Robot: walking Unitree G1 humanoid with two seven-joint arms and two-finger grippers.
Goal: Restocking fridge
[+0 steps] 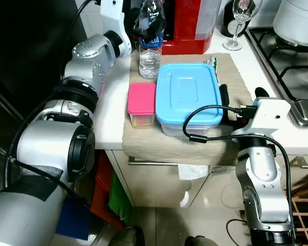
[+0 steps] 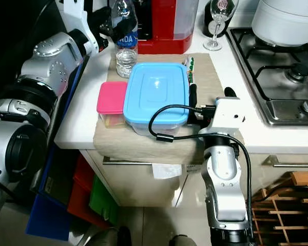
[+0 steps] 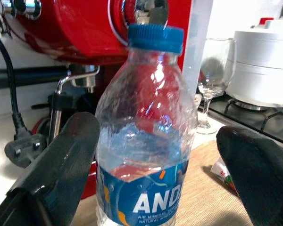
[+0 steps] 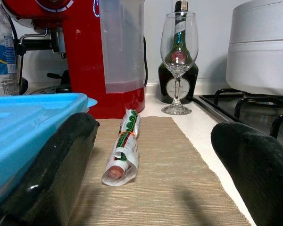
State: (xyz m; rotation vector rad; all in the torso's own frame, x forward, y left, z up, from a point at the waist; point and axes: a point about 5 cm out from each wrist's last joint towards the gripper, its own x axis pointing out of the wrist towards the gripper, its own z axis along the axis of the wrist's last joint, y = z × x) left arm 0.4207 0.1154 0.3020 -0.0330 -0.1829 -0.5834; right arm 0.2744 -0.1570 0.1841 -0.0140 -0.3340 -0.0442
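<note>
Left gripper (image 3: 155, 155) is up at the back of the counter, fingers (image 3: 56, 165) spread wide either side of the bottle (image 1: 150, 48); no contact visible at the pads. From the head a black finger shows in front of the bottle's upper part. The blue label is cut off: "ANDA" reads in the right eye view, and small print beginning "AIR MINERAL" in the left wrist view. The rest is too small. Blue cap on, some water inside. Behind the bottle, the red machine (image 1: 192, 23) runs out of frame at the top.

Moving right, a pink tub (image 1: 141, 104) sits just beside the big blue box (image 1: 187, 97), both on the mat (image 1: 231, 77); their contents are hard to make out through the sides.

Right gripper (image 4: 151, 165) hangs low over the mat, fingers (image 4: 52, 165) apart, one touching the blue box's side. Between and beyond them lies a small wrapped roll (image 4: 124, 146), green and red print unreadable. Farther back stands a wine glass (image 4: 178, 61), with a dark bottle (image 4: 178, 70) half hidden behind it, label blurred.
</note>
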